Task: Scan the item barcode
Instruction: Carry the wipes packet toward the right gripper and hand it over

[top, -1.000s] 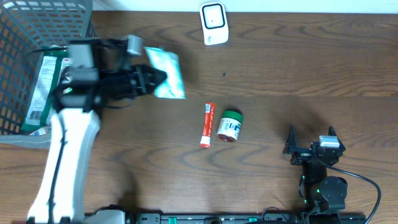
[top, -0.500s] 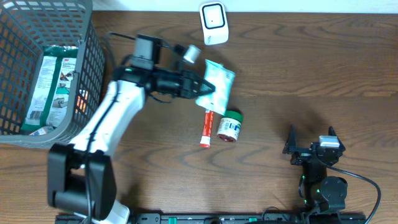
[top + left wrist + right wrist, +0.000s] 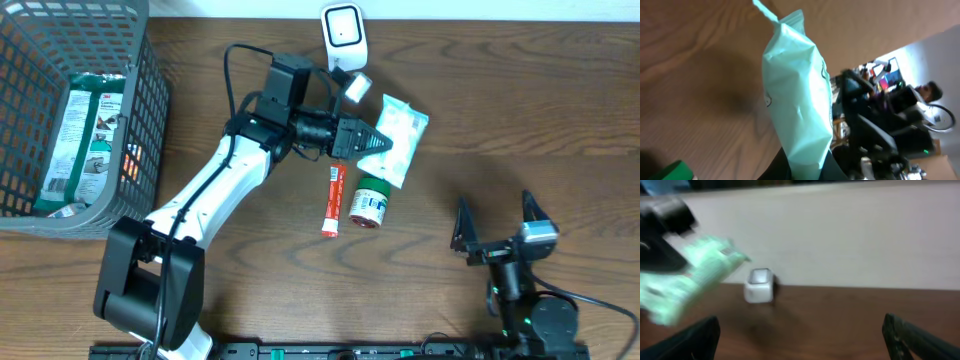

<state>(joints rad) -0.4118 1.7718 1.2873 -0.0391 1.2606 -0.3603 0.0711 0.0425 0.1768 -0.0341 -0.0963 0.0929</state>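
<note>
The left fingers are pressed together on one edge of a pale mint-green pouch, which hangs over the wooden surface at about 5 o'clock from the white scanner, near it but not touching. The print on the pouch is too small to read.

At 7 o'clock from the pouch a small jar with a green lid lies on the surface, with an orange-and-white tube just beside it at 9 o'clock; neither label is legible.

The right fingers are spread wide and hold nothing, raised at 4 o'clock above the surface.

At the far 9 o'clock side, a grey mesh basket holds a green-and-white packet marked "3M".
</note>
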